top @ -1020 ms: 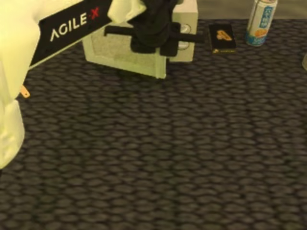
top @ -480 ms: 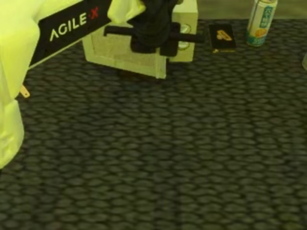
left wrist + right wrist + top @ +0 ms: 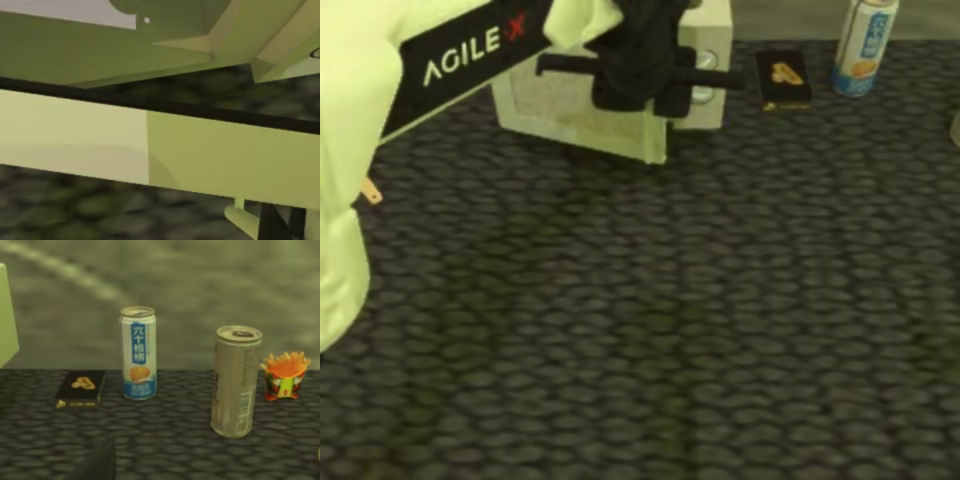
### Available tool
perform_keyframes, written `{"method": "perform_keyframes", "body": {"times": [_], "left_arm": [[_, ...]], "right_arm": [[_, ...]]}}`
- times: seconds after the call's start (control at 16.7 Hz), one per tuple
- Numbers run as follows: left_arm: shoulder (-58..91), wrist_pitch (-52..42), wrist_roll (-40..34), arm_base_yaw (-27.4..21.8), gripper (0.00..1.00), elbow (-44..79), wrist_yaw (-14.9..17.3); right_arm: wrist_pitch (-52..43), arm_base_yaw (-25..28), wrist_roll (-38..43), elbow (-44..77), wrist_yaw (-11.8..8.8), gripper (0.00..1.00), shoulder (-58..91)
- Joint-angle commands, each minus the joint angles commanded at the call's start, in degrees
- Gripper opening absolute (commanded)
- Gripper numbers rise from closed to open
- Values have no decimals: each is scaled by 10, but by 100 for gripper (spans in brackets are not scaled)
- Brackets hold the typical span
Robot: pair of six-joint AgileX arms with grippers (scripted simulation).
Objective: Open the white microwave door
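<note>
Reaching across the upper left of the top view, the left arm is placed over the front of the white microwave (image 3: 705, 25), and the left gripper (image 3: 655, 95) is seen as a dark shape in front of the white microwave door (image 3: 560, 105). The door stands at the upper centre of the frame, at the far edge of the desk (image 3: 670, 320). Its free edge, near the control panel (image 3: 705, 70), is swung out a little from the body, while the hinged side at the left is kept close to the box. So the door is judged to be partly open, and the gripper is probably held at this free edge because the pull is easiest there. Whether the fingers are apart or together cannot be told: they are hidden under the wrist in the top view, and in the left wrist view only pale panels are shown from very close.

The right gripper is seen only as a dark tip at the bottom of the right wrist view. From the right wrist view, a black box (image 3: 80, 387), a blue and white can (image 3: 138, 354), a grey can (image 3: 235, 382) and a small orange object (image 3: 285, 375) are seen, all standing apart from the microwave, so the swing of the door is not blocked by them.
</note>
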Motion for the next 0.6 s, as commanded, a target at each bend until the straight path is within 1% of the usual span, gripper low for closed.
{"method": "perform_keyframes", "body": {"times": [0.36, 0.6], "left_arm": [[0, 2, -1, -4, 0, -3, 4], [-36, 28, 36, 6, 0, -57, 20]], "right_arm": [[0, 0, 0, 0, 0, 100, 0], [0, 0, 0, 0, 0, 100, 0]]}}
